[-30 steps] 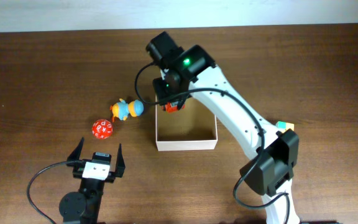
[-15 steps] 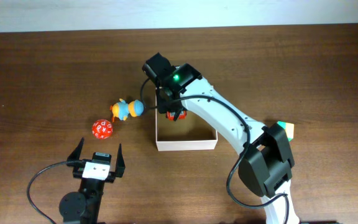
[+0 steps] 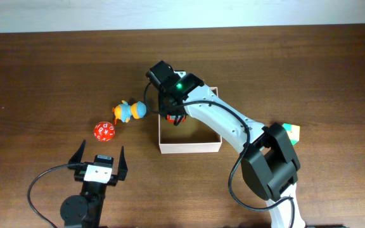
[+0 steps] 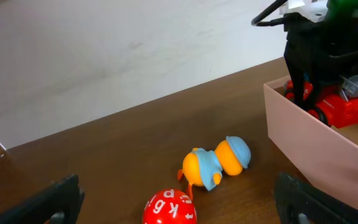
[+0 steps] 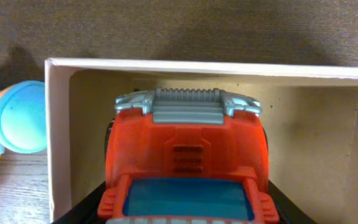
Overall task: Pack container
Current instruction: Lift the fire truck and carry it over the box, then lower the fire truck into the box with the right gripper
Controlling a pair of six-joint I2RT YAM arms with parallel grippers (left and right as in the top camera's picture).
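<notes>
The container (image 3: 189, 148) is a shallow white-walled box with a tan inside, at the table's middle. My right gripper (image 3: 175, 114) reaches into its back left corner, shut on a red toy truck (image 3: 177, 118). In the right wrist view the truck (image 5: 188, 149) fills the middle between my gripper's (image 5: 185, 208) dark fingers (image 5: 79, 210), low inside the container (image 5: 58, 124). My left gripper (image 3: 99, 158) is open and empty near the front left edge. In its view (image 4: 179, 199) the container's wall (image 4: 309, 149) and the truck (image 4: 347, 106) show at the right.
An orange and blue duck toy (image 3: 129, 111) lies just left of the container; it also shows in the left wrist view (image 4: 216, 163). A red ball with white letters (image 3: 104, 131) lies in front of it. A multicoloured cube (image 3: 290, 130) sits at the right.
My right gripper has come down with the red truck from above the container's back left rim into that corner. The left arm and the loose toys have not moved.
</notes>
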